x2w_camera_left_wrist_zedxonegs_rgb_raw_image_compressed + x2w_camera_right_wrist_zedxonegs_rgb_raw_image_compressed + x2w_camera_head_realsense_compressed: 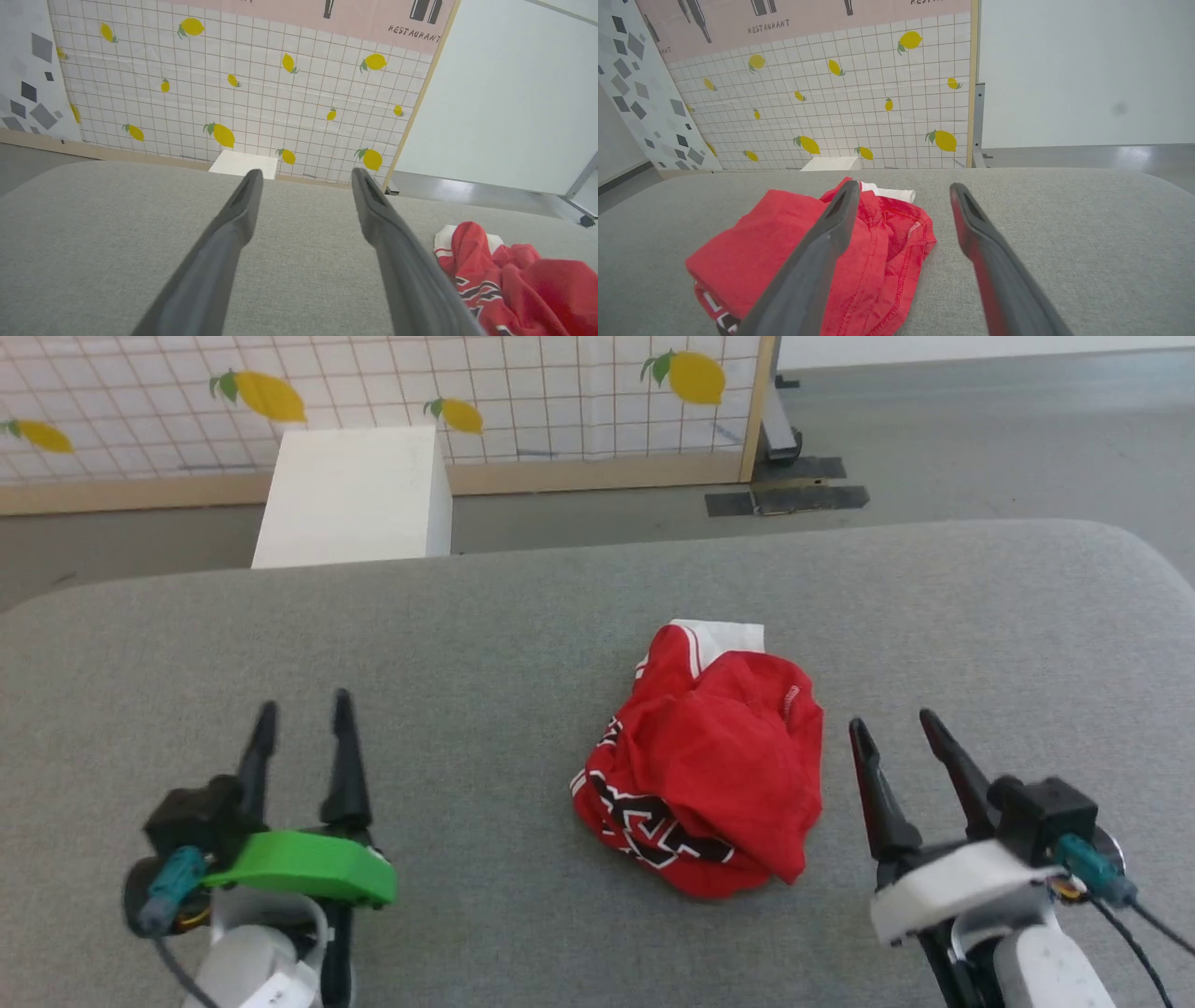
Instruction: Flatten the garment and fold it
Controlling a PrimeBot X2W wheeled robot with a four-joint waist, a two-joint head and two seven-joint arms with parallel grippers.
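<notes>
Nearest us, the left gripper [304, 702] and right gripper [889, 719] hover over the grey fabric desk [513, 644], fingers spread apart and holding nothing. The garment [709, 775] lies crumpled between them, just inboard of the right gripper and well apart from the left. Its long axis runs away from us, black print at the near end and white sleeve at the far end. We judge the right arm the nearer for a first pinch; beyond the desk stands a white box [350, 495].
</notes>
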